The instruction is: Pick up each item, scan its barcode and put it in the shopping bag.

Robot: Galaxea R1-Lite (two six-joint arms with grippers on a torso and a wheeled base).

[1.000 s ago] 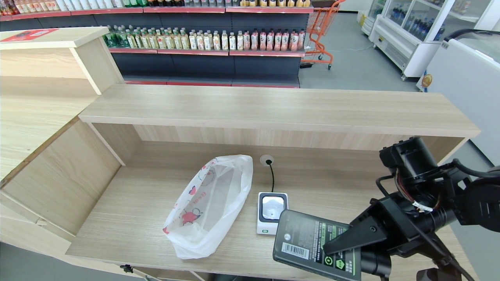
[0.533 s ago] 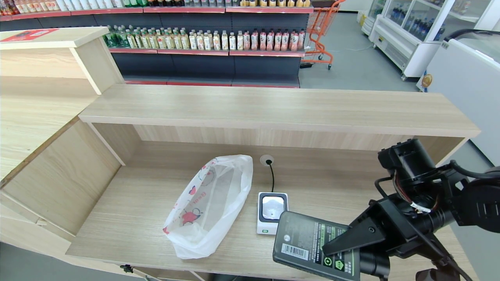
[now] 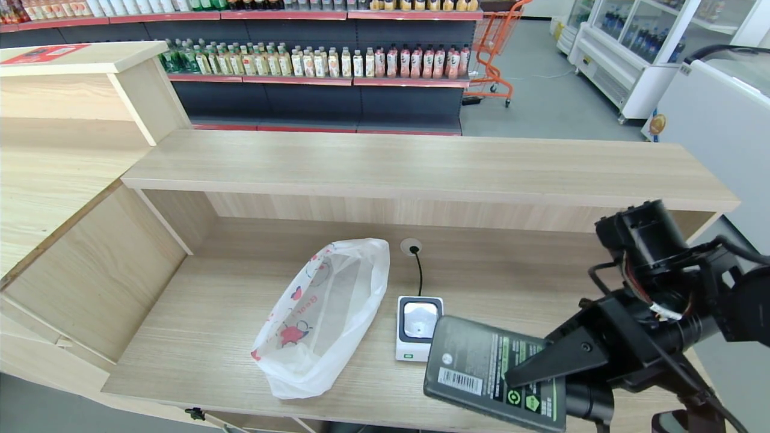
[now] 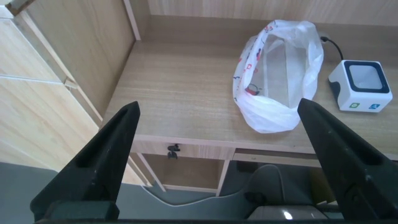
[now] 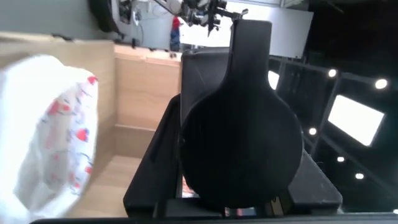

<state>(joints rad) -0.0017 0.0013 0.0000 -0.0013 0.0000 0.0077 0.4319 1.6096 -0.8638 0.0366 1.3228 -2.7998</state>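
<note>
The right gripper [image 3: 524, 385] is clamped on a flat dark grey packet [image 3: 469, 361], one black finger [image 3: 559, 359] lying across its upper face and the other under it. The packet is held in the air over the near right part of the wooden counter [image 3: 198, 337], tilted, with its white barcode [image 3: 459, 381] and green print facing up. In the head view its far corner overlaps the near right corner of the scanner [image 3: 418, 328]. The scanner is a small white box with a glass window on top, and it sits flat on the counter with a black cable [image 3: 418, 273] running back to a round hole in the surface. Just to the left of it lies the shopping bag [image 3: 325, 313], white thin plastic with red print, its mouth open upward. The left gripper [image 4: 217, 106] hangs over the counter's near edge with its fingers spread wide and nothing between them, well apart from the bag
</note>
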